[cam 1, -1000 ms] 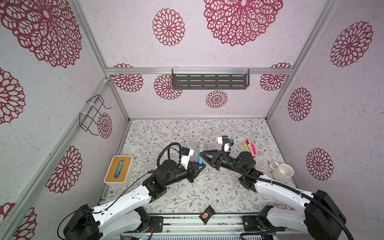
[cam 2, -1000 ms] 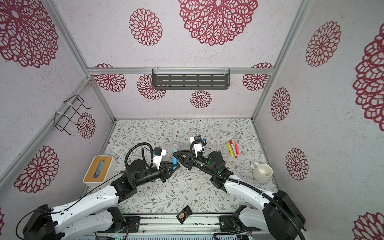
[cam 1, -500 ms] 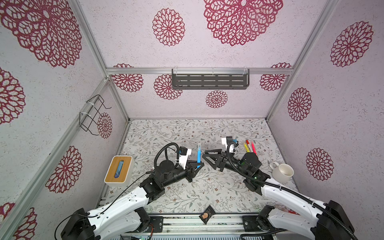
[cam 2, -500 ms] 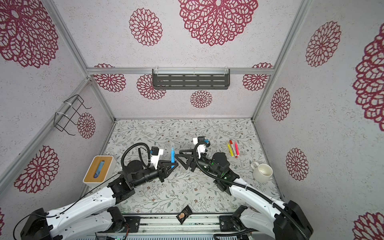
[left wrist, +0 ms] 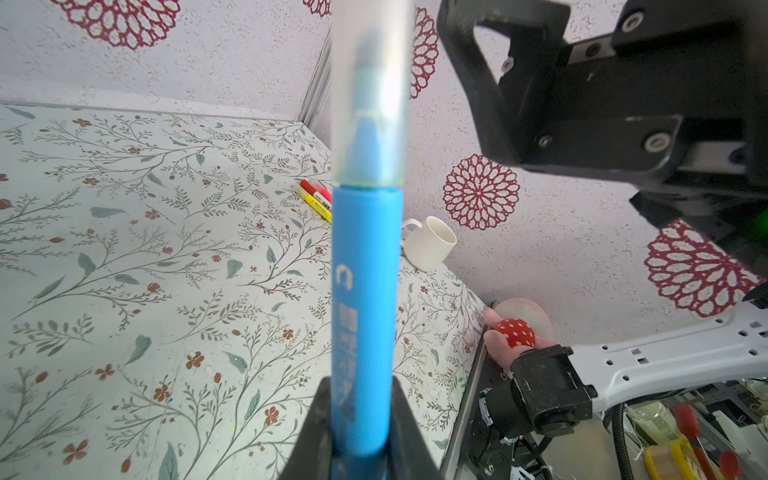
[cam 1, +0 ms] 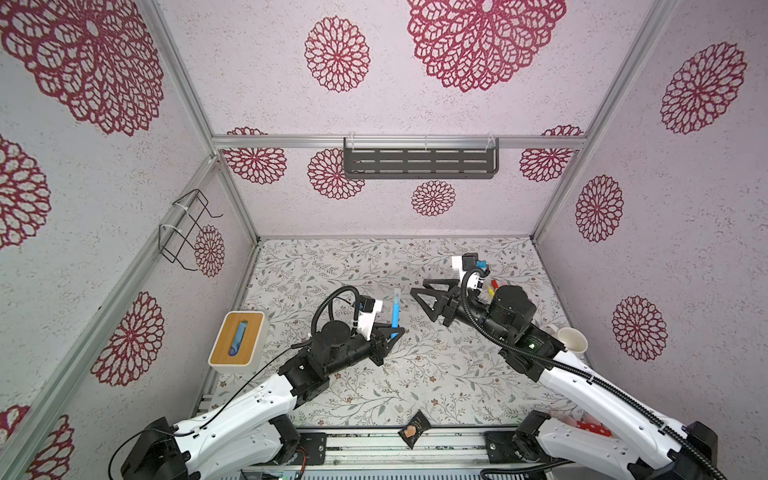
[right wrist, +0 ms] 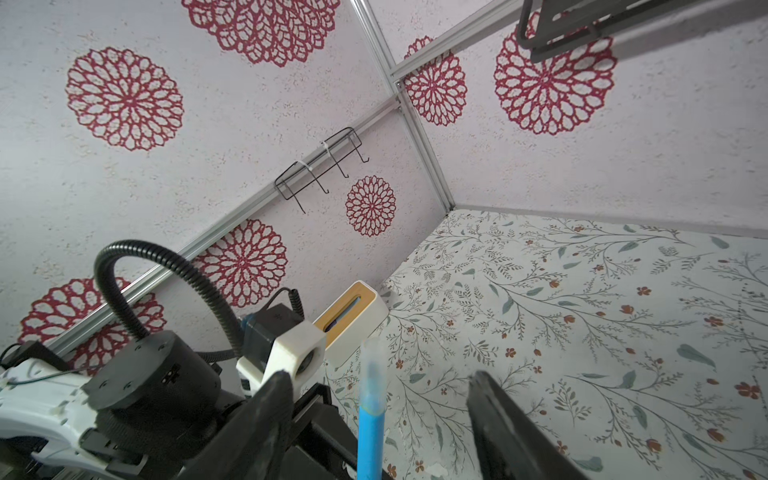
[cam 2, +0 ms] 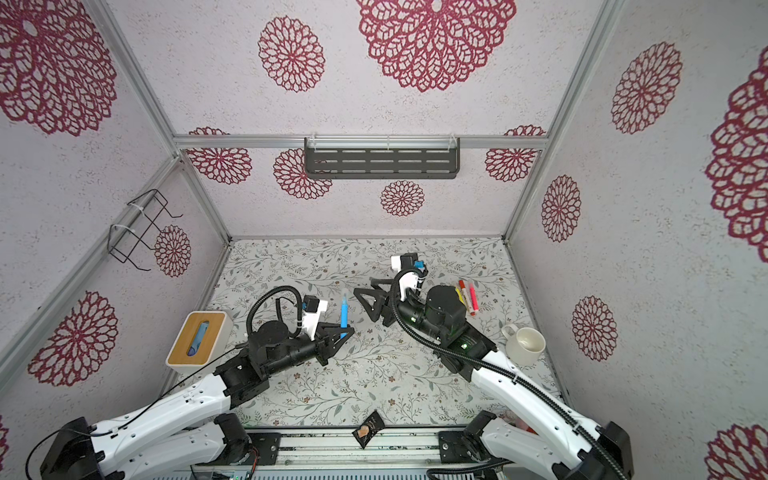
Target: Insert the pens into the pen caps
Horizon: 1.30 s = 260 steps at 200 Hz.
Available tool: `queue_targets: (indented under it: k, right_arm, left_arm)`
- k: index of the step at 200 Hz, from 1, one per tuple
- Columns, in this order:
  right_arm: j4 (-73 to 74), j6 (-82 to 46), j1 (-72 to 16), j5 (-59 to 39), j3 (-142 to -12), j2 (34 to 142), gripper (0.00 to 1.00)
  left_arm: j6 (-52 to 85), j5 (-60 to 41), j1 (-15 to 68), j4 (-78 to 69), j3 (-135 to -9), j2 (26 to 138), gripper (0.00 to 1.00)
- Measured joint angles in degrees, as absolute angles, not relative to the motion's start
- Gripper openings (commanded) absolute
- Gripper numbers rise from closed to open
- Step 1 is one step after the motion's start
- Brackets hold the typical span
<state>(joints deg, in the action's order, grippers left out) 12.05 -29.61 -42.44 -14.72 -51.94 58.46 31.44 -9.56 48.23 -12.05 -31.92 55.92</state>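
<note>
Evidently the left hand (cam 1: 392,332) is clamped on the blue pen (cam 1: 395,311) at centre frame in both top views, holding it upright to keep its clear cap (left wrist: 370,104) on top, while the right hand (cam 1: 419,289), jaws apart, hovers just right of it.

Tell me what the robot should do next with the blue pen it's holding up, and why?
Probably the left hand should keep holding the blue pen up while the right hand comes back to press its cap on. Its clear cap already sits over the tip, and the right hand is open and apart from it, but the cap may still need a firm push.
</note>
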Motion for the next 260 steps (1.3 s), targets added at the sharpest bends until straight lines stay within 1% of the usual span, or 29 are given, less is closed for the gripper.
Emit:
queue_targets:
  k: [46,103,130,213,260]
  right_arm:
    - [6.2,-28.4,-42.4,-13.1,-56.8,64.0,0.66]
    - [4.2,-28.5,-42.4,-15.4,-58.6,69.3,0.59]
    - [4.4,-28.6,-42.5,-16.8,-58.7,70.3,0.56]
    - [4.9,-29.3,-43.5,-18.7,-59.2,72.3,0.40]
    - [5.1,-29.5,-43.9,-19.2,-59.3,72.7,0.34]
  left_arm:
    - [30.7,-7.9,49.8,-10.6,-31.9,57.5,0.00]
    - [30.2,-6.8,50.4,-9.8,-31.9,58.3,0.00]
    - [30.2,-6.7,50.5,-9.8,-31.9,58.9,0.00]
    - [30.2,-6.7,50.8,-9.9,-31.9,59.8,0.00]
    - [30.2,-6.7,50.9,-9.9,-31.9,59.8,0.00]
